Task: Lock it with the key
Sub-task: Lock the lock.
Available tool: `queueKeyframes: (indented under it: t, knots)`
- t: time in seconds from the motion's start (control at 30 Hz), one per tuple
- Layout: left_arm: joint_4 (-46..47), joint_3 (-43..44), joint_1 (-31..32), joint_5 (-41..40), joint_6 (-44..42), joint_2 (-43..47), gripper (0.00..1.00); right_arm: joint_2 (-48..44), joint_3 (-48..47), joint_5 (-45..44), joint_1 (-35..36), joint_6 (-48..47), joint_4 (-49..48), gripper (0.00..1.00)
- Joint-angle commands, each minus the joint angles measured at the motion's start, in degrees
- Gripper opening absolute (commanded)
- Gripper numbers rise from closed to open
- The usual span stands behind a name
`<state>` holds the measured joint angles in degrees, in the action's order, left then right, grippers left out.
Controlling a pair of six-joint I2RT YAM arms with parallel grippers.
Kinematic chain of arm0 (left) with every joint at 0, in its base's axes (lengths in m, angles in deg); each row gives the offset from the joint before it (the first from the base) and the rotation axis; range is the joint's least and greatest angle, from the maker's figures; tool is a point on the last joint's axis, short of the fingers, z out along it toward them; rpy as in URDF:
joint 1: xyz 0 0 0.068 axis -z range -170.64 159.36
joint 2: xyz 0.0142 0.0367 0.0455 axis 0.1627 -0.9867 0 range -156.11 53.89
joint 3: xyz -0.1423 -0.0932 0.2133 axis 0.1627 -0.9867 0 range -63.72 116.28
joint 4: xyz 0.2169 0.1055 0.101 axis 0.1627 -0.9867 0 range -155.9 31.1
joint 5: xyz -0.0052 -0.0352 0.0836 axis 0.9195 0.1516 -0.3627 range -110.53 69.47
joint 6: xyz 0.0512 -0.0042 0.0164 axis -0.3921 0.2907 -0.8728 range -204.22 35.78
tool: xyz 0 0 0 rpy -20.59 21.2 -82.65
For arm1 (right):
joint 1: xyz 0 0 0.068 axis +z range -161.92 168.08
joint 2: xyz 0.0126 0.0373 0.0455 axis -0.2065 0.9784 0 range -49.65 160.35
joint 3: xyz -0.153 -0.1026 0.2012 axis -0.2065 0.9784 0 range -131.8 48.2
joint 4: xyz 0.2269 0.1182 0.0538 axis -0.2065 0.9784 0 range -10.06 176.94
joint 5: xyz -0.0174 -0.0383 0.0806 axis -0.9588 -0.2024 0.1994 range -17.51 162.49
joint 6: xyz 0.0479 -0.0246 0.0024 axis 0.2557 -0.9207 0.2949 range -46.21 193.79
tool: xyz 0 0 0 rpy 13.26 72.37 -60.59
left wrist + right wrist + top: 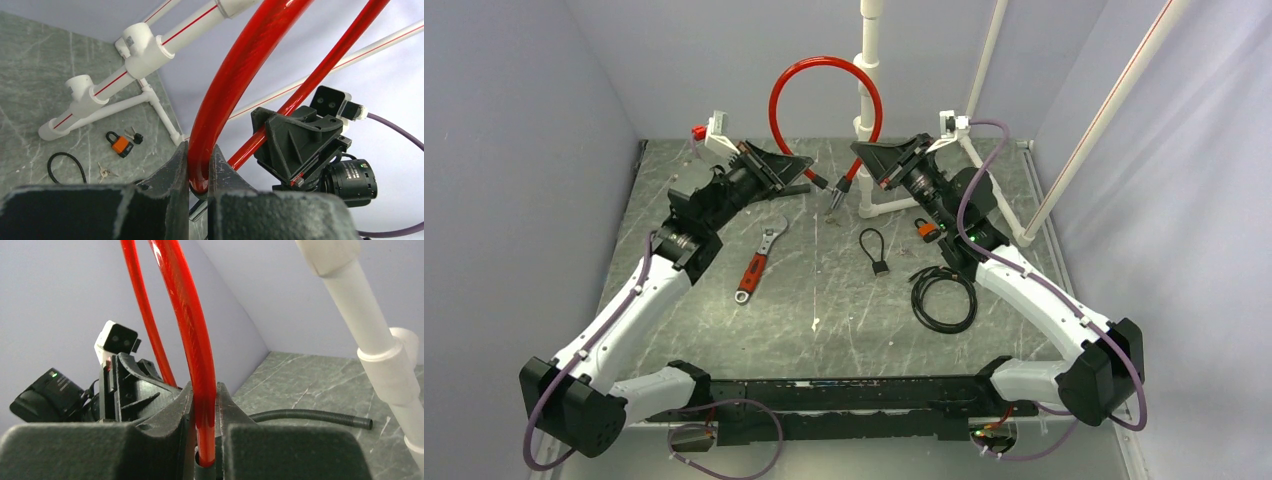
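Note:
A red cable lock (pixel 824 75) arches up between my two grippers. My left gripper (pixel 808 176) is shut on its left end, and the red cable (pixel 225 95) sits between the fingers (pixel 176 167). My right gripper (pixel 868 165) is shut on the other end (pixel 202 390), just above its black ferrule. The two black ends hang close together over the table (pixel 834 197). A small cable lock, with a black body on a thin black cord loop, lies on the table in front of both grippers, apart from them.
A small orange padlock (pixel 926 230) lies right of the small cable lock and also shows in the left wrist view (pixel 120 144). A coiled black cable (pixel 944 298) and a red-handled wrench (pixel 757 265) lie on the table. A white pipe frame (pixel 869 120) stands behind. A black corrugated hose (pixel 310 415) lies nearby.

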<state>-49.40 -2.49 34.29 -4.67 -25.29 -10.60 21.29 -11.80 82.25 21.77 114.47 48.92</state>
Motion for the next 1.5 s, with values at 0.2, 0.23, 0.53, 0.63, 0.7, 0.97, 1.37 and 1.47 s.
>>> queueKeyframes:
  t: [0.2,0.23,0.53,0.63,0.7,0.97,1.37,1.47]
  knots:
    - [-6.58,1.71,2.47,-10.42,6.79,-0.89,0.0,-1.59,0.14,-11.67,2.67,3.49,-2.48,0.0]
    - [-8.48,2.3,2.43,-11.81,8.39,-1.29,0.0,-1.55,0.2,-13.28,2.69,3.85,-1.94,0.0]
    - [-15.58,6.4,2.45,-12.05,18.27,-5.09,0.0,-1.07,3.07,-17.8,2.69,5.42,-1.67,0.0]
    - [-15.67,6.83,2.82,-11.55,19.99,-5.76,0.0,-0.34,3.62,-18.56,2.69,4.5,-3.15,0.0]
    - [-17.96,7.32,3.88,-12.77,19.54,-5.95,0.0,0.25,3.15,-19.56,2.74,3.79,-4.35,0.0]
    - [-29.7,8.77,4.15,-14.66,30.3,-7.62,0.0,2.89,1.4,-24.67,5.23,-1.67,-6.07,0.0]
    - [-5.44,-3.75,3.8,-6.51,14.49,-4.33,0.04,5.84,1.73,-15.46,4.74,-1.26,-13.47,0.0]
    - [4.52,-6.77,2.33,0.46,4.85,-3.08,0.07,5.09,2.1,-12.04,3.75,0.74,-12.72,0.0]
